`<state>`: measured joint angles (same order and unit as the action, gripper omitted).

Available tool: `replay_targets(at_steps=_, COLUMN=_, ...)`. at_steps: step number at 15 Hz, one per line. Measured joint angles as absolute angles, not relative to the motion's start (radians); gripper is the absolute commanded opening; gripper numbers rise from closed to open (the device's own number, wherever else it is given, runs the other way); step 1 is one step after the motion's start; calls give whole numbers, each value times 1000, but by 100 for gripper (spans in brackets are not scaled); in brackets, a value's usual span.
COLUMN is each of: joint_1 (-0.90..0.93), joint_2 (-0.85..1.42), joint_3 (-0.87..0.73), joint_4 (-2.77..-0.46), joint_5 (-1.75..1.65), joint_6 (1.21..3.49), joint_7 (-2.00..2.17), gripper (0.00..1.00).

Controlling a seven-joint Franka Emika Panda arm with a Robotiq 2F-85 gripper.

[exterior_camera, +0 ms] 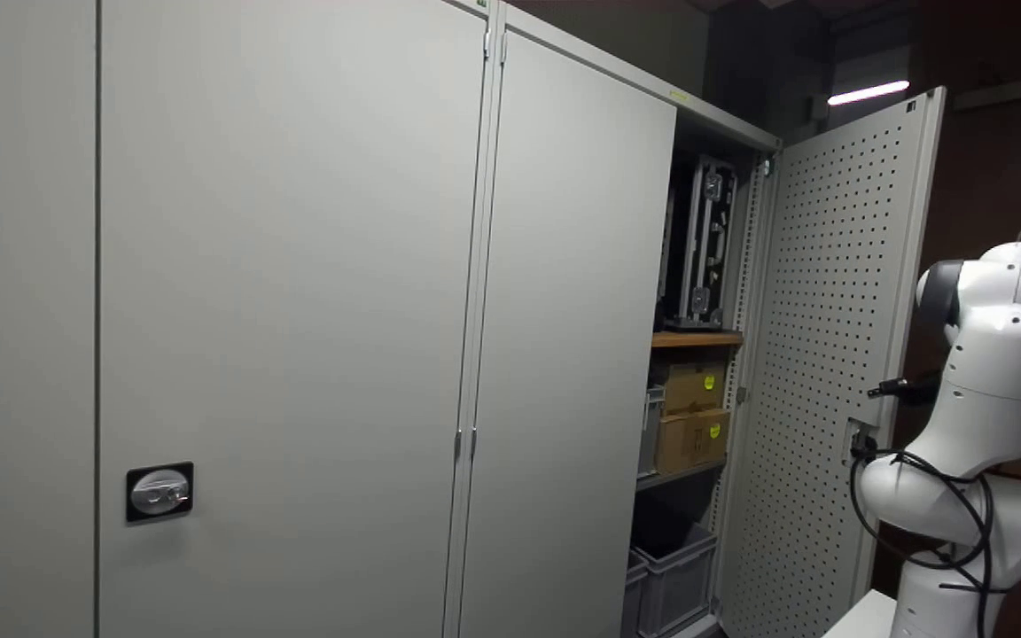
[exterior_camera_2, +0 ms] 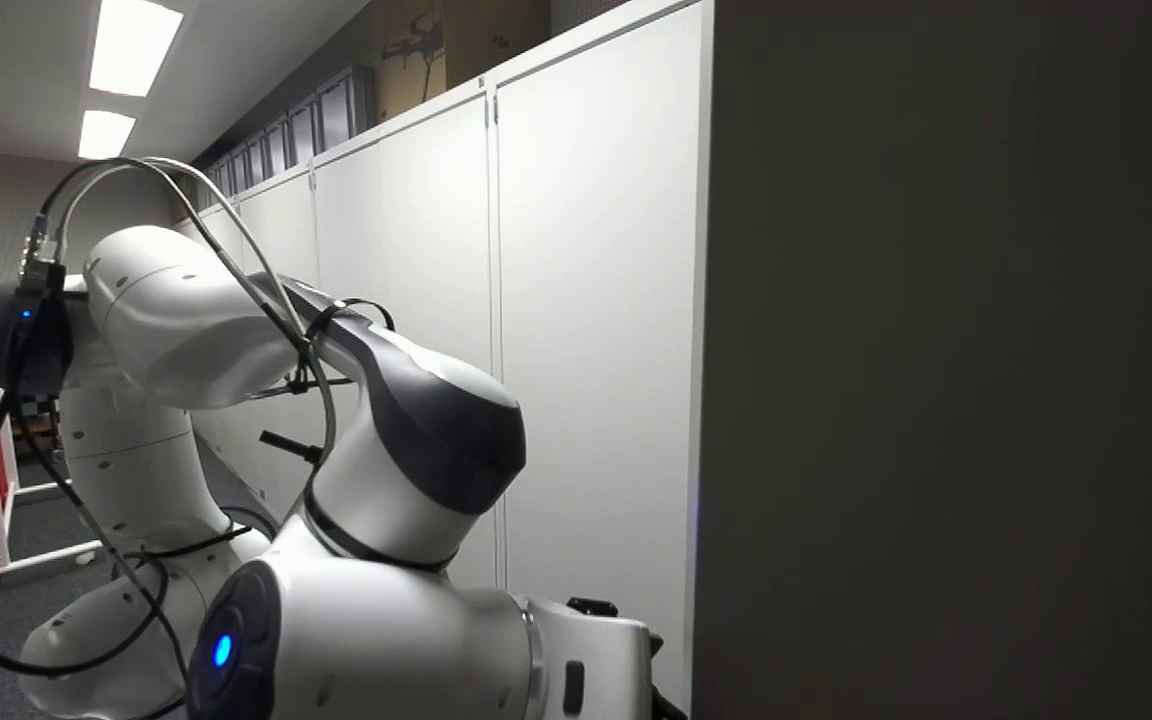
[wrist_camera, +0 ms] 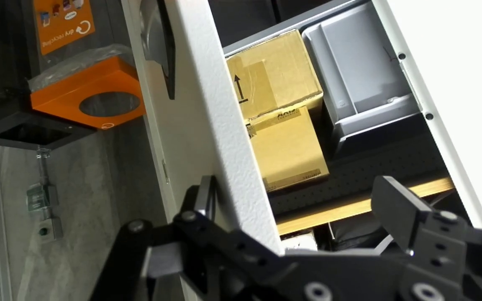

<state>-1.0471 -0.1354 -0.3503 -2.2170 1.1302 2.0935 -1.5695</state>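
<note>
Between the widely spread jaws stands the free edge of an open cabinet door [wrist_camera: 225, 121]; whether they touch it, cannot tell. Past it, two stacked cardboard boxes [wrist_camera: 283, 77] sit at the front edge of a grey shelf [wrist_camera: 295, 24], grey bin [wrist_camera: 366, 58] alongside, wooden shelf [wrist_camera: 324, 216] above. Farther off: orange-topped recycling bin [wrist_camera: 96, 79].
</note>
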Motion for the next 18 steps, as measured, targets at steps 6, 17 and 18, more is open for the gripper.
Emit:
replay_targets(at_steps=6, joint_1=-978, joint_2=-224, joint_3=-352, joint_4=-2298, joint_5=1130, joint_6=2159, joint_7=-1536, gripper=100)
replay_targets(at_steps=17, joint_1=-848, joint_2=-355, joint_3=-352, joint_4=-2406, joint_5=1128, joint_6=2287, joint_7=-1486, gripper=100)
replay_targets(at_steps=18, joint_1=-838, joint_2=-365, joint_3=-352, joint_4=-2413, joint_5=1127, joint_6=2298, joint_7=-1478, gripper=100)
